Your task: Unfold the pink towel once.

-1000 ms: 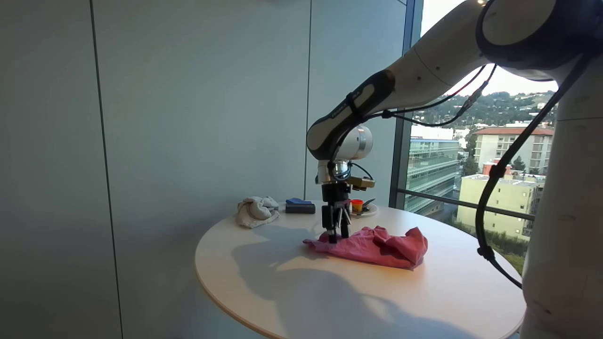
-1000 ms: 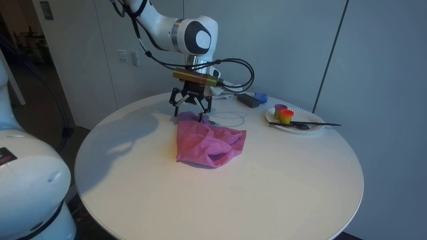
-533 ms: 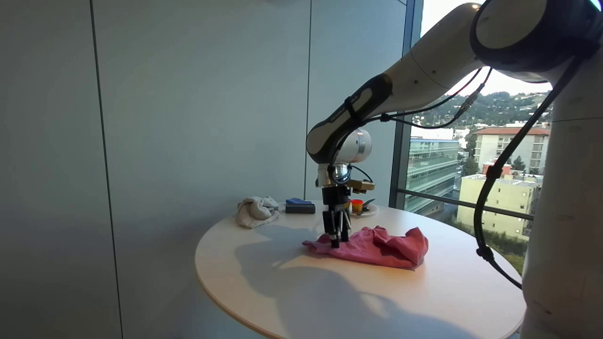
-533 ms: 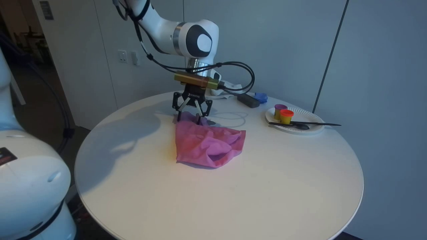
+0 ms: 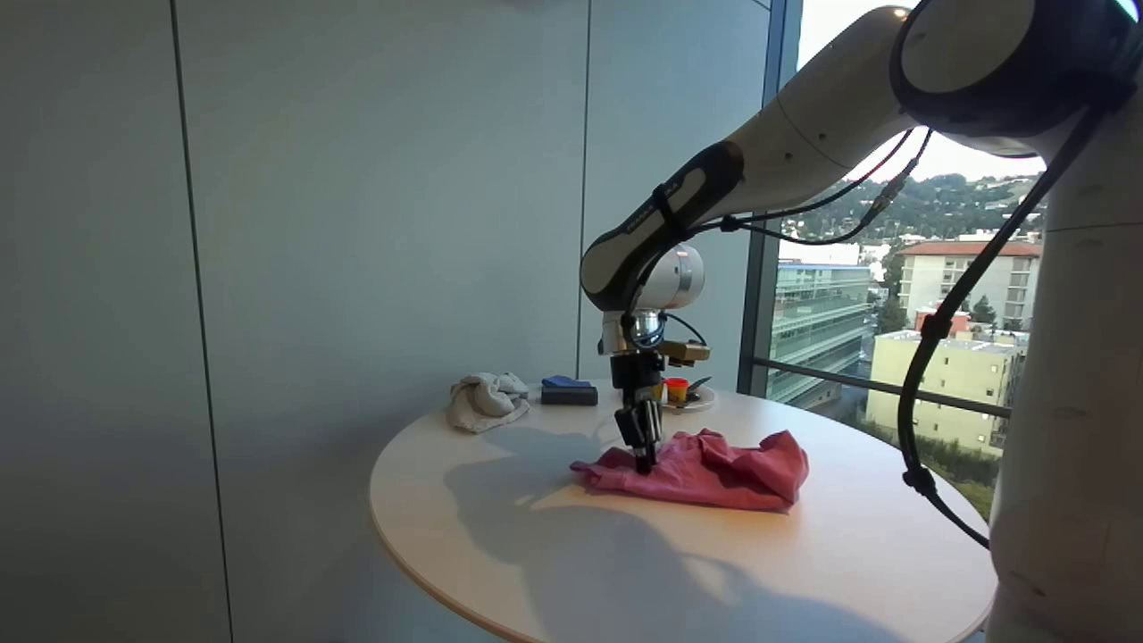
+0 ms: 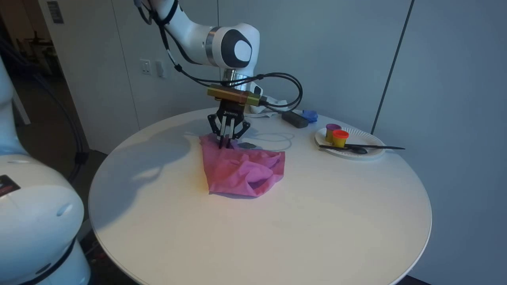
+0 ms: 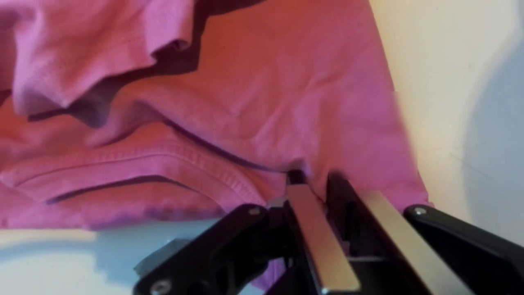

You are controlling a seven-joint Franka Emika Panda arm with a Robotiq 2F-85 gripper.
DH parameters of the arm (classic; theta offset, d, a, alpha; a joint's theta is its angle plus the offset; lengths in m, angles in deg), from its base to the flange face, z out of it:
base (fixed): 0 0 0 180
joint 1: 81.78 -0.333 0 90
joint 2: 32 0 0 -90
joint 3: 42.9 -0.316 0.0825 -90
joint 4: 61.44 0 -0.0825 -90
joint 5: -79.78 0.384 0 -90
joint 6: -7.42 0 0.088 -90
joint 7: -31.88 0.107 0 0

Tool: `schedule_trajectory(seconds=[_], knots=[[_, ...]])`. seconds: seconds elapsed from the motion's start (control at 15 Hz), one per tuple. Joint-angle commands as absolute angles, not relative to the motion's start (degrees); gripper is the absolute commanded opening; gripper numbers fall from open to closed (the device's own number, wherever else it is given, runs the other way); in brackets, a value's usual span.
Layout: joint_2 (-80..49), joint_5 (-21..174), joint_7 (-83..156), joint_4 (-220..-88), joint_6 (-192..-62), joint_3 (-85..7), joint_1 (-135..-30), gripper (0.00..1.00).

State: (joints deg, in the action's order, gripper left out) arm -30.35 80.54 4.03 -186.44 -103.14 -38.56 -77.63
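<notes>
The pink towel (image 6: 233, 168) lies rumpled on the round table, with a raised, loosely folded part (image 5: 772, 464) on the side away from my gripper. Pointing down at a slight tilt, my gripper (image 6: 224, 145) has its fingertips in the towel near one end. In the wrist view, the two fingers of the gripper (image 7: 316, 178) stand close together with a narrow, blurred strip of pink cloth between them. Whether they pinch the cloth firmly cannot be made out. A stitched hem (image 7: 155, 151) curves left of the fingers, and part of the towel beneath the gripper is hidden.
A white paper plate (image 6: 374, 139) carries two small tubs (image 6: 340, 138) and dark cutlery (image 6: 358, 149). A dark box (image 5: 569, 395) with a blue cloth (image 5: 566, 381) sits near the wall. Beside it lies a crumpled beige cloth (image 5: 487, 400). The table's rim (image 6: 429, 221) is rounded.
The gripper came down slightly into the towel, and its fingers moved from wide apart to close together. The cloth around them bunched, and the towel's edges shifted a little.
</notes>
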Motion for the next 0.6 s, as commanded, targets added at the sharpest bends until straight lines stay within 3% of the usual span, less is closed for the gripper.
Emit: schedule_trajectory(seconds=[0.0,0.53], knots=[[-30.6,79.8,4.5,-185.9,-103.3,-38.7,-77.4,0.04],[-36.3,74.2,11.3,-187.1,-103.3,-37.6,-76.7,0.07]])
